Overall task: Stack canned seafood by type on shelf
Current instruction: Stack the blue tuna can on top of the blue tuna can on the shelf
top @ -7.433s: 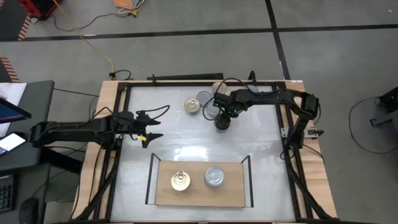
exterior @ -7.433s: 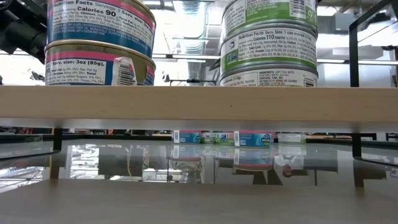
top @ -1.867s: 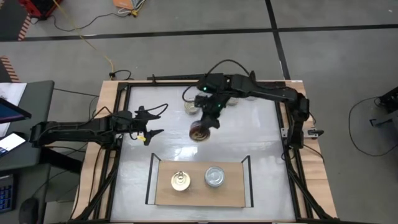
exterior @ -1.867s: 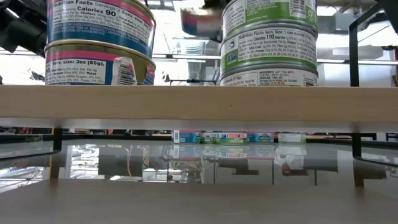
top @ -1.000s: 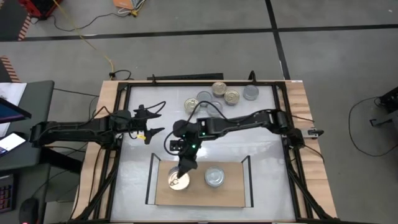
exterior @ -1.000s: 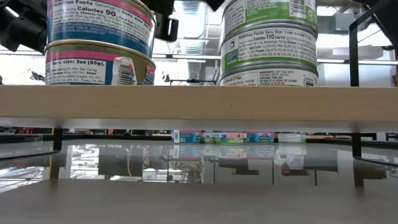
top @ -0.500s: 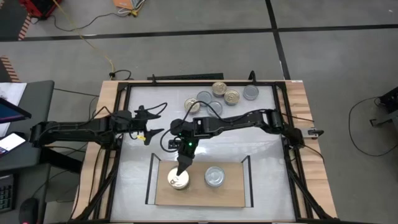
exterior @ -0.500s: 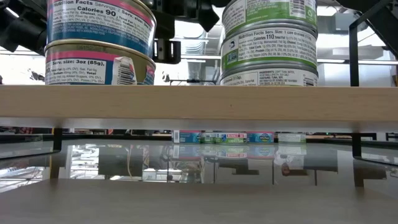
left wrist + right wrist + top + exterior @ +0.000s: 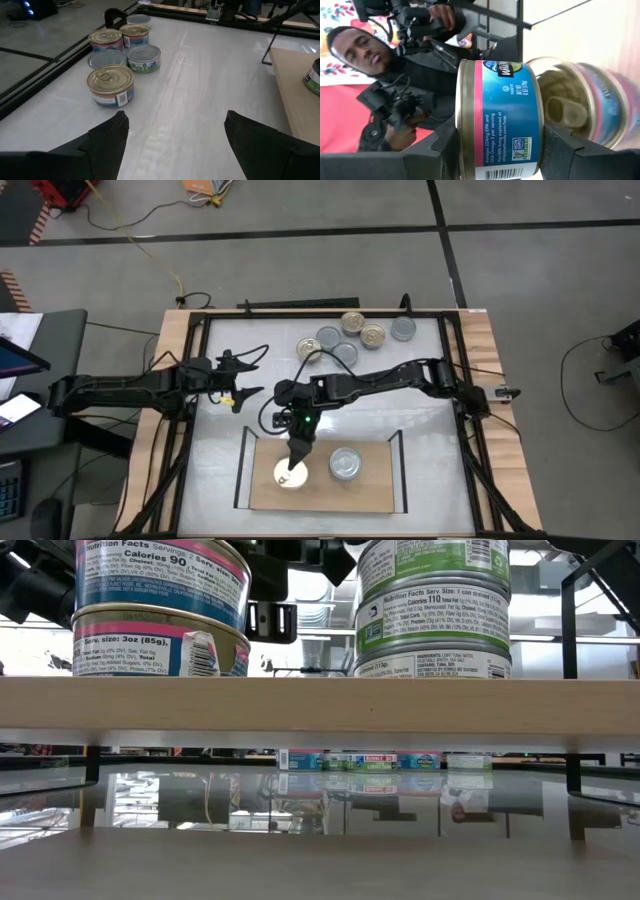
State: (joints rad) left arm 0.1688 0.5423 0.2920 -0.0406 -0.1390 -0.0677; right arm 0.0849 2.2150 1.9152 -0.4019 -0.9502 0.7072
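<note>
Right claw on a blue tin over the shelf
We see the right gripper (image 9: pixel 495 145) clamping a round blue-and-pink tin (image 9: pixel 502 120) above the gold-lidded stack (image 9: pixel 160 610) on the pale wooden shelf (image 9: pixel 375 490); beyond the shelf, loose tins (image 9: pixel 350 335) cluster; left gripper (image 9: pixel 245 388) gapes wide beside it

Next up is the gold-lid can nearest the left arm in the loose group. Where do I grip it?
Take the gold-lid can by its side wall, coming down from above. It stands upright and low, lid up, so only the wall offers opposing faces. Likely set the fingers clear of the silver-lid can close behind it.
</note>
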